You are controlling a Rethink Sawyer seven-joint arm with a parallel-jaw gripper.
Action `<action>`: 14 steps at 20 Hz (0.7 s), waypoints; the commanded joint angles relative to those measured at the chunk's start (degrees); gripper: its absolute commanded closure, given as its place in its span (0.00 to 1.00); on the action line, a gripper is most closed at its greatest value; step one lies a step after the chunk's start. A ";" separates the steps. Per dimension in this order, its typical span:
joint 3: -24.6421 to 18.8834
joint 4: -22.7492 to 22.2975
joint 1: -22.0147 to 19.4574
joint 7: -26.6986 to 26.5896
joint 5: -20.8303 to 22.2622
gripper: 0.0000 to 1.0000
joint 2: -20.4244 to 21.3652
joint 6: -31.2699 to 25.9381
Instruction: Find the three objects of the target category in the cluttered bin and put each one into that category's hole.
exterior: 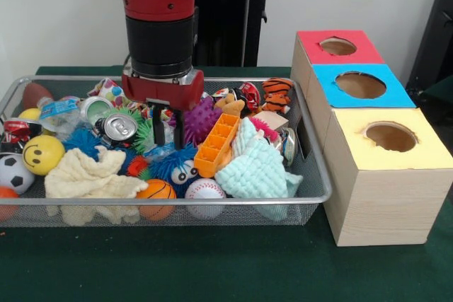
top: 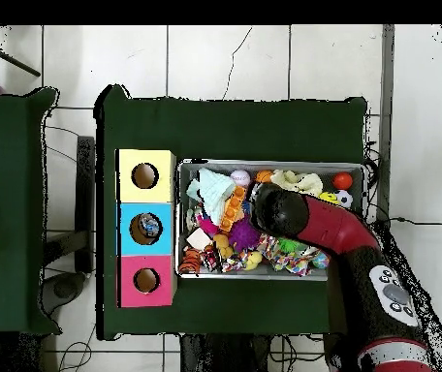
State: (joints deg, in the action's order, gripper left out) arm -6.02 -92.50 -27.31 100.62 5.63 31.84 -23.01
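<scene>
Front view, from the left: a silver wire-mesh bin [exterior: 322,175] sits on the green tabletop [exterior: 212,266], packed with clutter. At its left end lie a brown toy football [exterior: 34,94], a yellow smiley-face ball [exterior: 42,154], a small black-and-white soccer ball [exterior: 14,172] and a crumpled cream cloth [exterior: 88,180]. A dented silver drink can [exterior: 117,127] rests just beside the cloth's upper edge, with a small orange basketball [exterior: 156,190] and a white baseball [exterior: 204,189] along the near wall.

The red and black arm comes down over the middle of the bin. Its gripper [exterior: 167,132] hangs with two dark fingers [exterior: 178,129] pointing down into the toys, a narrow gap between them and nothing visibly clamped; the tips reach down among the toys just above a blue fuzzy toy with googly eyes [exterior: 177,167]. A purple spiky ball [exterior: 202,119] is just beside the fingers, then an orange plastic ice-cube tray [exterior: 216,145] tilted on edge, a pale mint knitted cloth [exterior: 256,169], and an orange striped tiger plush [exterior: 277,93] at the far right corner.

Right of the bin stand three wooden boxes in a row, each with a round hole: the red-topped box [exterior: 338,47] farthest, the blue-topped box [exterior: 361,84] between, the yellow-topped box [exterior: 386,139] nearest.

Overhead view shows something lying inside the blue-topped box's hole; which bin items belong to the target category cannot be told.
</scene>
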 commanded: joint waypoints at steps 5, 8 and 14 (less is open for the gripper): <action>-3.80 4.04 -0.25 -0.25 0.53 1.00 -2.47 -9.42; -4.05 3.62 -0.40 -1.15 1.18 1.00 -2.29 -9.77; -4.25 4.37 -0.16 -2.46 1.70 1.00 -2.59 -13.59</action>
State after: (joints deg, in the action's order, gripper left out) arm -6.02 -90.20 -27.31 100.62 5.68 31.45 -28.45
